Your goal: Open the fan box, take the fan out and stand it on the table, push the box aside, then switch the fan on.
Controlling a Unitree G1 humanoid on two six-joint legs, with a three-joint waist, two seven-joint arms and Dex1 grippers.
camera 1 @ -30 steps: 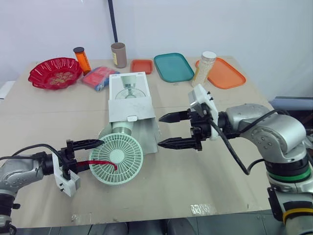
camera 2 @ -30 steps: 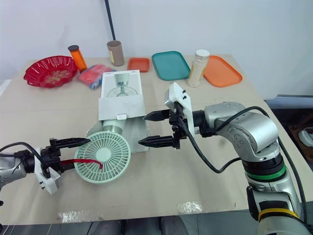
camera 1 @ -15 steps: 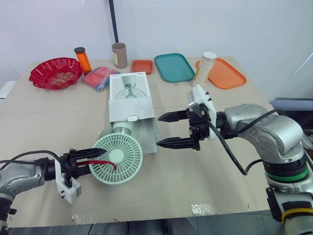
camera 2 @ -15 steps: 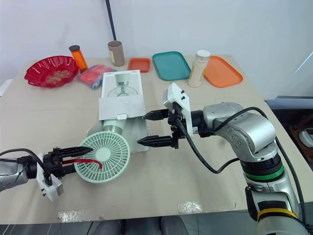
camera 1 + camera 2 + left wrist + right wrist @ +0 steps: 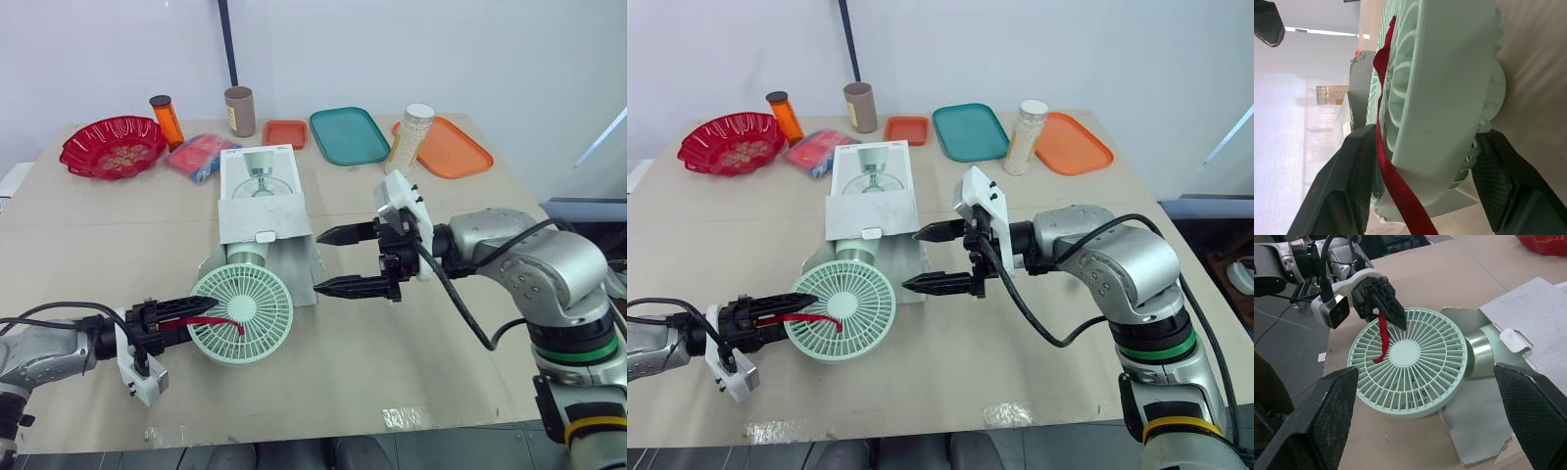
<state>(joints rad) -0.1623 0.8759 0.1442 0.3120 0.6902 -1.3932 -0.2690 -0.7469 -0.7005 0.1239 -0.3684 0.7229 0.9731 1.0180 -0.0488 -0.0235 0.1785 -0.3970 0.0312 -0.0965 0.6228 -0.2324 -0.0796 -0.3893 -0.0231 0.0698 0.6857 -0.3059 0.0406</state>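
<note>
- Brown surface point(image 5: 421, 357) carries everything, with most of the clutter along the far edge.
- White fan box point(image 5: 260, 211) lies flat near the middle. It has a fan picture on top, and its near end is open and a bit torn.
- Mint-green fan point(image 5: 245, 315) sits at the box's near end. The round grille is out and tilted up toward the camera, while the rear housing sits right at the box mouth. A red ribbon point(image 5: 223, 323) hangs across the grille.
- Right gripper point(image 5: 325, 261) hovers just beside the right side of the box. Its fingers are spread wide with nothing between them.
- Left gripper point(image 5: 201, 319) is at the fan's left edge. In the left wrist view the fingers point(image 5: 1357, 182) are clamped on the grille rim, one on the front against the ribbon and one behind.
- Teal tray point(image 5: 349, 134) and a larger orange tray point(image 5: 453, 149) sit at the far right. A jar with a white lid point(image 5: 409, 137) stands between them.
- Red bowl point(image 5: 112, 146) is at the far left corner.
- Smaller stuff along the back: a red-and-blue packet point(image 5: 201, 155), a small orange tray point(image 5: 285, 132), a brown cylinder point(image 5: 238, 110) and an orange bottle point(image 5: 165, 118).
</note>
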